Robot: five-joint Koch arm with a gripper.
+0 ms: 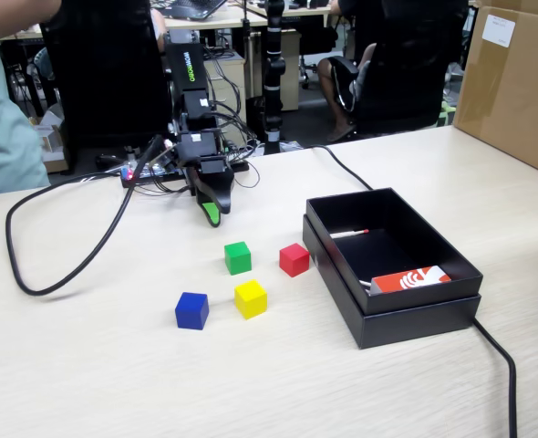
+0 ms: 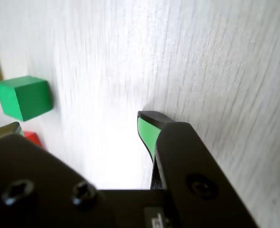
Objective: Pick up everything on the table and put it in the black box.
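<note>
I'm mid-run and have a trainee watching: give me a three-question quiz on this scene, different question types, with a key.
1. True or false: at least one cube already lies in the black box.
2. Multiple choice, fixed view: which cube sits nearest the box? A) blue cube B) red cube C) yellow cube
3. Short answer: in the wrist view, which cube shows most fully, left of the gripper?

Key
1. False: all four cubes rest on the table; the box holds only an orange-and-white card and a thin white stick.
2. B.
3. The green cube; only slivers of yellow and red show.
</note>
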